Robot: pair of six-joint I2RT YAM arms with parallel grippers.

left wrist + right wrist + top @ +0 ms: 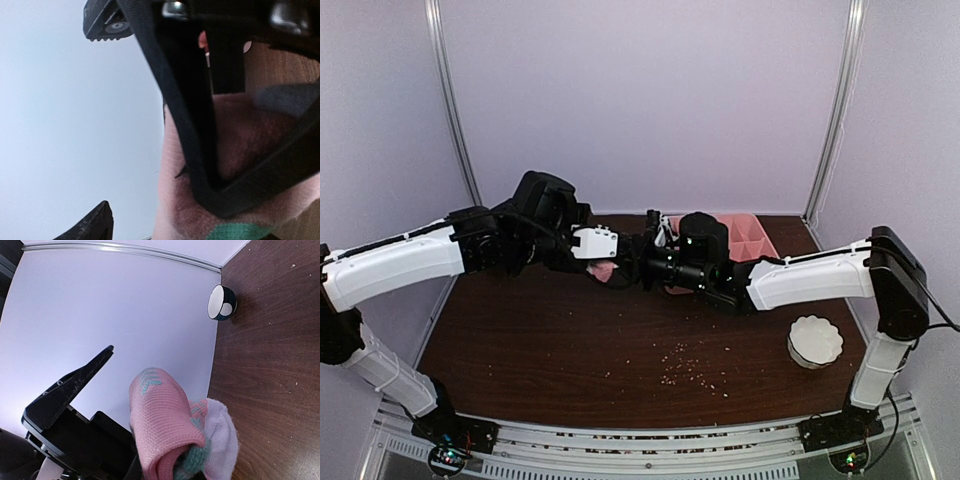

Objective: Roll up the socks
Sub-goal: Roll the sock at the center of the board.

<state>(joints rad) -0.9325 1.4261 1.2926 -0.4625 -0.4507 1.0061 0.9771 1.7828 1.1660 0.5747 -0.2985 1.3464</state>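
While between the right fingers (70, 387), pink sock (162, 425), bunched.

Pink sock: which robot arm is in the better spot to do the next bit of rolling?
Probably the left arm: its jaws stand open right beside the pink sock, while the right arm's jaws are busy pinching it.

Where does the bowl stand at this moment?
In the top view, the bowl stands on the table's right side, beside the right arm, nearer than the pink tray.

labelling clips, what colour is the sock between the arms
The sock is pink with mint-green patches; right wrist view shows it best.
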